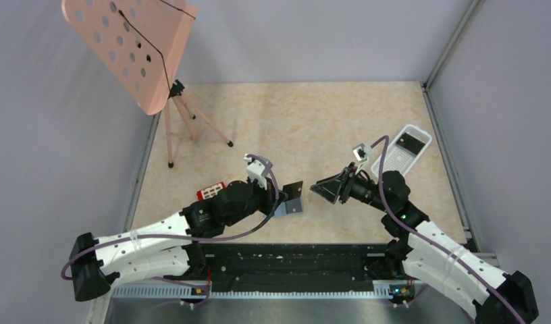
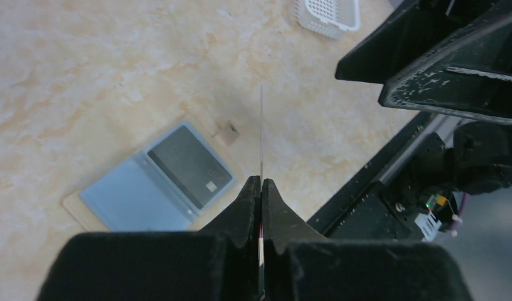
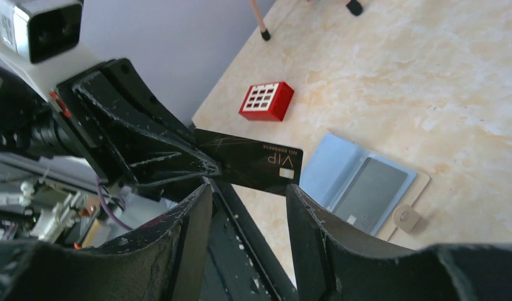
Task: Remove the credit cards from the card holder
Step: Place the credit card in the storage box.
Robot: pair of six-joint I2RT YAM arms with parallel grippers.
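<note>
i had the left fingers [image 2: 252, 195] pinched tight on a black vip credit card [image 3: 253, 163], its free end sticking out past their tips. the right fingers [image 1: 325, 190] stood parted and held nothing, the card just ahead of their tips and not touching. the card holder [image 2: 131, 199] lay open on the surface [image 2: 84, 75] below the left fingers, blue face up, with a second grey card [image 2: 189, 164] tucked in the panel nearer them. a red-and-white block [image 3: 266, 100] sat to the left of the left fingers.
</note>
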